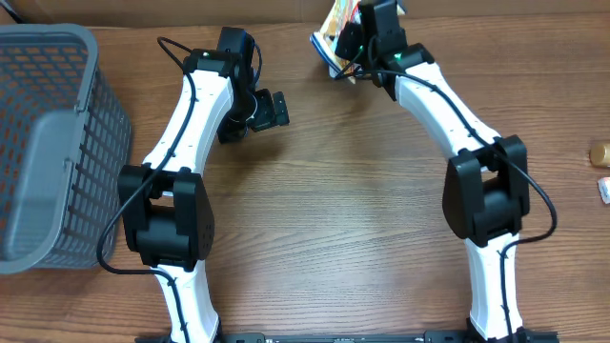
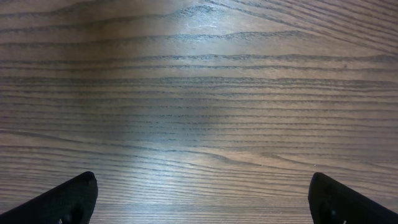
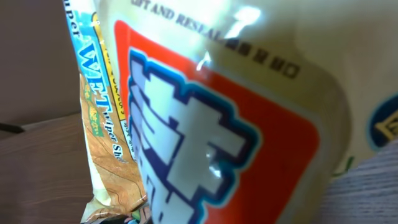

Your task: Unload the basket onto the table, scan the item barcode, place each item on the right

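Observation:
The item is a soft wet-wipes pack (image 1: 331,38), white with a red and blue label, raised at the table's far edge. My right gripper (image 1: 351,44) is shut on it. In the right wrist view the pack (image 3: 217,124) fills nearly the whole frame and hides the fingers. No barcode shows on the faces I can see. My left gripper (image 1: 276,109) hangs open over bare wood left of the pack, apart from it. Its two black fingertips (image 2: 74,200) stand wide apart with only the tabletop between them.
A large grey mesh basket (image 1: 57,143) takes up the left side of the table. A small brown object (image 1: 599,152) and a small white one (image 1: 604,189) lie at the right edge. Bare wood (image 1: 334,210) lies between the two arms.

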